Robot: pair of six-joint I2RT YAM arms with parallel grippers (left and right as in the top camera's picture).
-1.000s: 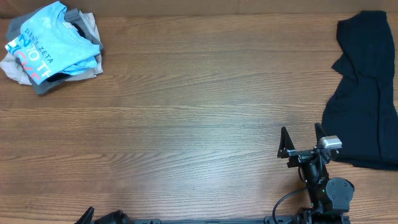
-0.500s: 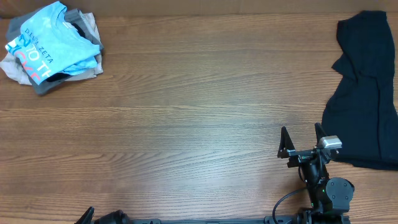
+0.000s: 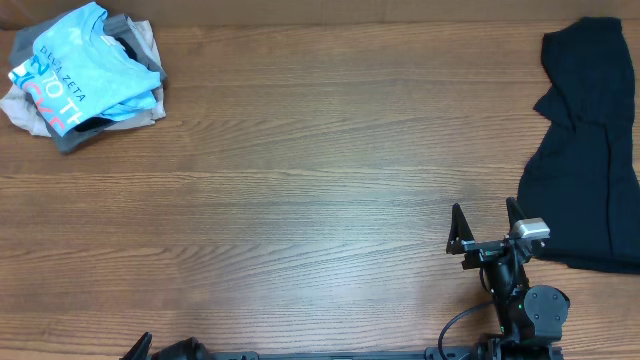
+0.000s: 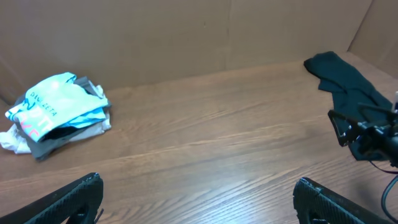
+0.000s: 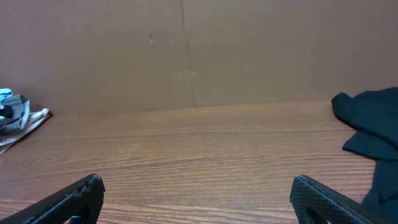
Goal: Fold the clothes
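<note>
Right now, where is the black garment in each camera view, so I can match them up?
Overhead: black garment along the right edge, from the top down to the lower right.
Left wrist: black garment at upper right.
Right wrist: black garment at the right edge, partly cut off.
Shared landmark: the clothes pile, far left in all three; the right wrist view shows only its edge.

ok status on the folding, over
Left gripper open, empty; right gripper open, empty. Sky-blue T-shirt on crumpled pile, black garment unfolded, both untouched. Nothing in the way.
</note>
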